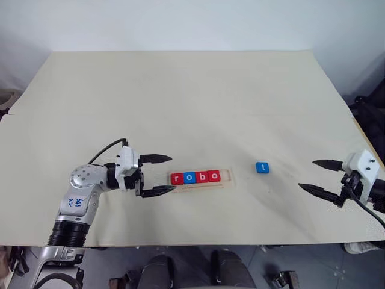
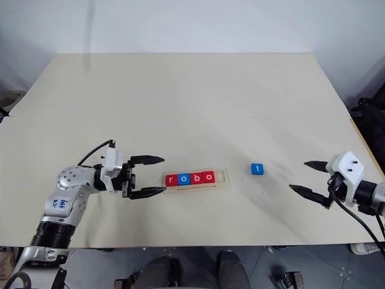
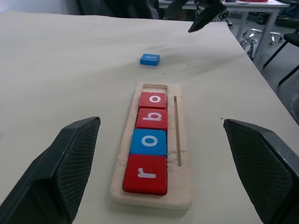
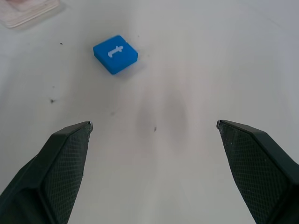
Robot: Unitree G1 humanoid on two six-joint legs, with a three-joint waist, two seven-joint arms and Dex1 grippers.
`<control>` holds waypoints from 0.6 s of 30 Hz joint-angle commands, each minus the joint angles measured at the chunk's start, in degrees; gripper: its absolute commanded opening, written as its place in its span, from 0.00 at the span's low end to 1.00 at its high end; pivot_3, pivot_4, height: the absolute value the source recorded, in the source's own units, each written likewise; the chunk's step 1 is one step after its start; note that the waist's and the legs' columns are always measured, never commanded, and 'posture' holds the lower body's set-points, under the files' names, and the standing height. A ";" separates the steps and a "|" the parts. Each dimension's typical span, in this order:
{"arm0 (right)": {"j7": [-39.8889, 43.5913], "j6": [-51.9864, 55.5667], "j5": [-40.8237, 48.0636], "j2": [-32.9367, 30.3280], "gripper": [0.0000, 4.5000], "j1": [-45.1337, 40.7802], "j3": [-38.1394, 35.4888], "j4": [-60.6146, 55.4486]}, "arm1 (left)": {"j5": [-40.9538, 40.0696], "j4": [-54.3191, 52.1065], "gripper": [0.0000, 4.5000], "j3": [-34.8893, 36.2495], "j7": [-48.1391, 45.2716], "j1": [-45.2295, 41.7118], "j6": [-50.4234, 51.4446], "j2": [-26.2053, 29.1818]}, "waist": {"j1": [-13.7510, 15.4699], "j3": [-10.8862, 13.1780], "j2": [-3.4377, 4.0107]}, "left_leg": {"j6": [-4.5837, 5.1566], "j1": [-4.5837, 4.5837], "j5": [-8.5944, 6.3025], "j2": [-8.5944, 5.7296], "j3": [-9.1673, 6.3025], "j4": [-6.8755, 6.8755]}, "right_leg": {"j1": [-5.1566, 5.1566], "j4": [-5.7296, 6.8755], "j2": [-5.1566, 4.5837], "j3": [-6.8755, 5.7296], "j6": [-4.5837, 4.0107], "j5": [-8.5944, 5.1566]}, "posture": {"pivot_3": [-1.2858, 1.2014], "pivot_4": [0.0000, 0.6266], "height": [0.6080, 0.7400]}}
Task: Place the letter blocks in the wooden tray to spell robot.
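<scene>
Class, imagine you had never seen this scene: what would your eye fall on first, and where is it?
First, the bright row of red and blue blocks reading "robo" in the wooden tray near the table's front edge, one slot bare at its right end. Next, the lone blue t block lying on the table right of the tray. The left gripper and right gripper flank them, both open.

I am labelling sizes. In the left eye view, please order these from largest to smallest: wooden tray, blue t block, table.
1. table
2. wooden tray
3. blue t block
</scene>
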 commanded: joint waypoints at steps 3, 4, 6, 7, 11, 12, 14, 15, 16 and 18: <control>6.37 -0.25 -1.98 -2.54 0.99 -12.32 8.24 6.93 | 0.20 -1.85 1.00 1.57 0.47 0.43 -0.88 0.95 | -0.25 0.00 0.03 | 0.00 0.02 0.00 -0.03 0.06 0.05 | 0.00 0.02 -0.07 0.03 0.01 0.00 | 0.52 0.24 1.00; 7.38 -0.38 -3.04 -2.18 0.99 -15.87 10.59 8.84 | 0.04 -2.24 1.00 1.54 0.26 0.60 -0.68 1.08 | -0.42 0.01 0.04 | 0.00 0.02 0.00 -0.03 0.06 0.06 | 0.00 0.03 -0.06 0.03 0.01 0.00 | 0.52 0.24 1.00; 8.38 -0.88 -5.27 -0.77 0.99 -22.46 14.63 13.11 | 0.76 -2.52 1.00 1.55 0.91 0.66 -0.92 1.31 | -0.92 0.01 0.04 | -0.02 0.03 0.01 0.00 0.05 0.06 | -0.02 0.07 -0.05 0.01 0.00 0.00 | 0.52 0.24 1.00; 8.61 -2.19 -6.65 0.34 0.99 -25.50 16.56 15.80 | 0.80 -2.60 1.00 1.62 1.12 0.64 -1.05 1.16 | -0.89 0.01 0.04 | -0.05 0.03 0.03 0.01 0.07 0.06 | -0.05 0.10 -0.04 0.03 -0.01 -0.01 | 0.52 0.24 1.00; 10.96 -4.36 -10.18 3.69 0.99 -33.07 21.89 24.57 | 0.26 -3.89 1.00 1.17 1.03 0.93 -0.66 0.60 | -0.80 0.01 0.04 | -0.08 0.01 0.04 0.06 0.06 0.04 | -0.07 0.11 -0.01 -0.02 -0.06 -0.03 | 0.52 0.24 1.00; 10.93 -5.32 -10.89 4.76 0.99 -34.70 22.64 26.86 | 0.09 -4.51 1.00 0.95 1.03 1.18 -0.37 0.48 | -0.73 0.01 0.04 | -0.08 0.00 0.04 0.05 0.07 0.04 | -0.07 0.10 -0.03 -0.02 -0.05 -0.03 | 0.52 0.24 1.00; 11.03 -7.02 -12.11 6.47 0.99 -37.42 23.88 30.82 | -0.08 -5.75 1.00 0.68 1.21 1.71 0.18 0.30 | -0.67 0.02 0.05 | -0.07 -0.03 0.04 0.02 0.10 0.05 | -0.07 0.11 -0.09 -0.02 -0.05 -0.02 | 0.52 0.24 1.00; 11.41 -7.89 -12.74 7.11 0.99 -38.39 24.60 32.34 | -0.14 -6.33 1.00 0.63 1.36 2.00 0.40 0.23 | -0.68 0.02 0.05 | -0.07 -0.04 0.04 0.00 0.10 0.06 | -0.07 0.10 -0.12 -0.02 -0.04 -0.02 | 0.52 0.24 1.00; 11.75 -8.76 -13.36 7.75 0.99 -39.21 25.25 33.80 | -0.20 -6.77 1.00 0.63 1.50 2.24 0.59 0.21 | -0.71 0.02 0.06 | -0.07 -0.04 0.04 0.01 0.10 0.06 | -0.07 0.11 -0.12 -0.02 -0.04 -0.02 | 0.52 0.24 1.00; 11.99 -10.40 -14.18 8.67 0.99 -40.45 25.91 36.16 | -0.26 -7.40 1.00 0.77 1.72 2.61 0.88 0.25 | -0.77 0.02 0.06 | -0.07 -0.04 0.04 0.02 0.10 0.06 | -0.08 0.12 -0.12 -0.03 -0.04 -0.02 | 0.52 0.24 1.00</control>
